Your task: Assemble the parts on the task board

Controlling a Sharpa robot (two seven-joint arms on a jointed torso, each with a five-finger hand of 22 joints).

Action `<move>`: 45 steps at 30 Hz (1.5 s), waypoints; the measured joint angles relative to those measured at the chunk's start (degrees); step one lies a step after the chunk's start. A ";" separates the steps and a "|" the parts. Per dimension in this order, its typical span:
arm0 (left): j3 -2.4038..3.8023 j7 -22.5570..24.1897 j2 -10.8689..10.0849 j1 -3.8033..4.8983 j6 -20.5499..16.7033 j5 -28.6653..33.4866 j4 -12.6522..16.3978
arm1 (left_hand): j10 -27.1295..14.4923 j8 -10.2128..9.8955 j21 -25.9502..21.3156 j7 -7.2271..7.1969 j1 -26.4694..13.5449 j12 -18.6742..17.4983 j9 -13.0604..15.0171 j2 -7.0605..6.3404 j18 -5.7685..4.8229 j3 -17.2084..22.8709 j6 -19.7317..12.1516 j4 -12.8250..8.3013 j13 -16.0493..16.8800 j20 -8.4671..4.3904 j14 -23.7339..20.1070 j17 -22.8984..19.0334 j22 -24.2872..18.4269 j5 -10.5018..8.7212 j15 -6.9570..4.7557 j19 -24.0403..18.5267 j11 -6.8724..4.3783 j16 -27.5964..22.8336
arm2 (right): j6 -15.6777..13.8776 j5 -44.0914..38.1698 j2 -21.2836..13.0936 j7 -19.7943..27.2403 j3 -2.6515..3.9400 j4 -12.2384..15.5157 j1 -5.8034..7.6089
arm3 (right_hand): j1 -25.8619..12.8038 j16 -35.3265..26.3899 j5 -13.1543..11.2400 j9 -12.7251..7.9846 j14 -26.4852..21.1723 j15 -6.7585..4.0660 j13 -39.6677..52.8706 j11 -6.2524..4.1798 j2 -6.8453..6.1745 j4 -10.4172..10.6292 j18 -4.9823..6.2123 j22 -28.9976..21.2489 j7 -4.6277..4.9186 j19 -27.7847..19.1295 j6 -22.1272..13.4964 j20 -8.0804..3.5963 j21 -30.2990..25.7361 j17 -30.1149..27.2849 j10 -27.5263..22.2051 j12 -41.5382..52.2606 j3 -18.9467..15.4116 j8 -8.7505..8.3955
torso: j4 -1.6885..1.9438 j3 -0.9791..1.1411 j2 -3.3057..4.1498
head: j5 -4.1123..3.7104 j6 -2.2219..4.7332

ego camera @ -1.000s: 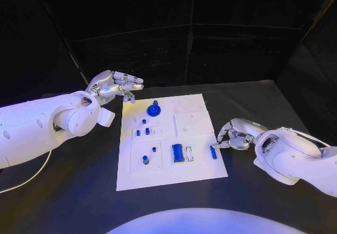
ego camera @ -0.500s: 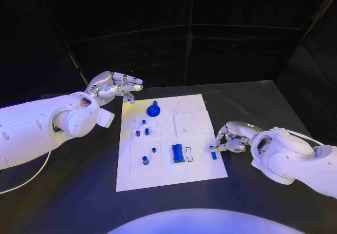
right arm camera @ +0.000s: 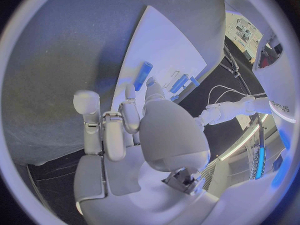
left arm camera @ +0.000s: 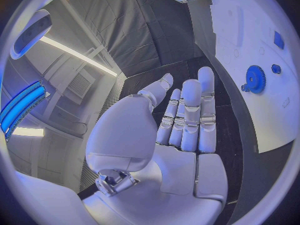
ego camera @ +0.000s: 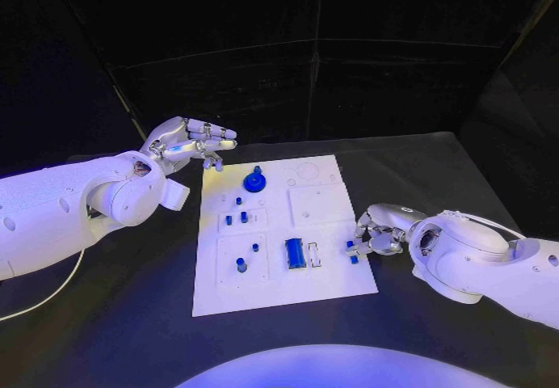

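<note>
The white task board [ego camera: 326,212] lies in the middle of the table. On it are a blue gear [ego camera: 255,182], a blue block [ego camera: 296,253], several short blue pegs [ego camera: 241,217] and a longer blue peg [ego camera: 352,252] at its right edge. My right hand [ego camera: 379,234] is raised near that edge, fingertips toward the long peg. In the right wrist view the peg [right arm camera: 143,76] lies loose on the board [right arm camera: 169,40] beyond the spread fingers of my right hand [right arm camera: 125,130]. My left hand [ego camera: 192,141] hovers raised off the board's far left corner, holding nothing; its fingers [left arm camera: 187,120] are straight, with the gear [left arm camera: 255,79] beyond them.
Bare black table surrounds the board, wider at the near side and left. A pale cable [ego camera: 52,291] runs along the table at the left. Black curtains close the back.
My right hand has slid left to the board's right edge and now reaches toward the long blue peg. The left hand has stayed still.
</note>
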 measured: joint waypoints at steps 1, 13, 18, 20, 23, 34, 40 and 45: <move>0.00 0.00 0.00 0.00 0.01 0.00 0.00 | 0.00 0.00 0.00 0.00 0.00 0.00 0.00 0.00 0.00 0.00 0.00 0.00 0.00 0.00 0.00 0.00 0.00 0.00 0.00 0.00 0.00 0.00 | 0.33 -0.10 0.08 -0.11 0.00 -0.10 -0.01 | 0.07 0.00 0.00 0.00 0.00 0.00 0.00 0.00 0.07 0.00 0.00 0.00 0.00 0.00 0.00 0.00 0.00 0.00 0.00 0.00 0.00 0.00 | 0.00 -0.01 0.00 | 0.00 -0.03; 0.00 0.00 -0.18 0.00 0.11 0.00 0.09 | 0.00 0.00 0.00 0.00 0.00 0.00 0.00 0.00 0.00 0.00 0.00 0.00 0.00 0.00 0.00 0.00 0.00 0.00 0.00 0.00 0.00 0.00 | 2.74 -2.74 1.74 -0.91 0.25 -0.80 -0.04 | 1.99 0.00 0.00 0.39 -0.01 0.01 -0.05 -0.20 -0.29 -1.53 0.00 0.03 -0.01 0.22 0.45 -0.22 0.00 0.00 -0.22 -0.24 0.58 -0.41 | 0.00 -0.02 0.04 | 0.14 -0.15; 0.00 -0.01 -0.31 0.00 0.13 0.00 0.13 | 0.00 0.00 0.00 0.00 0.00 0.00 0.00 0.00 0.01 0.00 0.00 0.00 0.00 0.00 0.00 0.00 0.01 0.00 0.00 0.00 0.00 0.00 | 3.23 -4.17 2.35 -0.97 0.40 -0.82 -0.12 | 4.59 -0.23 -1.53 0.38 -0.21 -0.19 -0.41 -0.39 0.05 -3.67 0.00 -0.03 0.05 0.00 0.54 -0.44 -0.23 0.00 -0.43 -0.67 2.25 -1.33 | 0.00 -0.03 0.04 | 0.18 -0.25; 0.00 -0.01 -0.32 0.00 0.13 0.00 0.14 | 0.00 0.00 0.00 0.00 0.00 0.00 0.00 0.00 0.01 0.00 0.00 0.00 0.00 0.00 0.00 0.00 0.01 0.00 0.00 0.00 0.00 0.00 | 3.36 -4.64 2.57 -0.98 0.44 -0.82 -0.12 | 5.14 -0.26 -1.55 0.37 -0.10 -0.31 -0.59 -0.38 -0.17 -4.52 0.00 -0.03 0.12 0.00 0.60 -0.44 -0.24 0.00 -0.44 -0.77 3.09 -1.54 | -0.01 -0.02 0.04 | 0.19 -0.27; 0.00 -0.01 -0.35 0.00 0.14 0.00 0.17 | 0.00 0.00 0.00 0.00 0.00 0.00 0.00 0.00 0.00 0.00 0.00 0.00 0.00 0.00 0.00 0.00 0.01 0.00 0.00 0.00 0.00 0.00 | 3.47 -5.33 2.78 -0.98 0.47 -0.77 -0.13 | 5.36 -0.25 -0.70 0.35 0.01 -0.41 -0.66 -0.59 -0.39 -5.62 0.01 -0.03 -0.02 0.00 0.81 -0.44 -0.24 0.00 -0.65 -1.11 4.29 -2.22 | -0.01 -0.02 0.02 | 0.24 -0.32; 0.00 -0.02 -0.37 0.00 0.17 0.00 0.17 | -0.21 0.00 0.00 0.00 0.00 0.44 0.00 0.00 0.00 -0.24 0.00 0.24 0.00 0.18 0.00 -0.05 -0.09 0.00 0.00 -0.18 -0.21 0.00 | 1.69 -4.38 2.34 -1.30 0.35 0.14 -0.35 | 5.66 -0.25 5.99 -0.64 0.01 -0.40 -0.40 -0.49 -0.69 -6.57 0.00 0.78 -0.20 0.41 1.00 -0.85 -0.24 0.04 -0.74 -1.34 9.78 -3.97 | -0.09 0.01 -0.01 | 0.28 -0.51; 0.00 -0.02 -0.32 0.00 0.20 0.00 0.15 | -0.21 0.00 0.00 0.00 0.00 0.44 0.00 0.00 0.00 -0.24 0.00 0.24 0.00 0.18 0.00 -0.05 -0.09 0.00 0.00 -0.18 -0.21 0.00 | -1.10 0.57 1.99 -0.92 0.17 0.49 -0.53 | 5.64 -0.25 7.39 -0.75 0.01 -0.39 -0.15 -0.48 -0.66 -5.20 0.00 1.04 -0.01 0.41 1.08 -0.85 -0.01 0.03 -0.75 -1.42 13.03 -5.01 | -0.03 0.00 0.01 | 0.25 -0.64; -0.01 -0.02 -0.34 0.00 0.21 0.00 0.16 | -0.21 0.00 0.00 0.00 0.00 0.44 0.00 0.00 0.00 -0.24 0.00 0.24 0.00 0.18 0.00 -0.05 -0.08 0.00 0.00 -0.18 -0.21 0.00 | -4.02 6.56 2.12 0.55 -0.03 0.47 -0.73 | 3.71 -0.10 7.44 -0.75 0.01 -0.39 0.22 -0.40 -0.97 -4.05 0.01 1.12 -0.08 0.41 1.15 -0.84 0.00 0.03 -0.80 -1.38 15.18 -5.55 | 0.01 -0.03 0.03 | 0.34 -0.71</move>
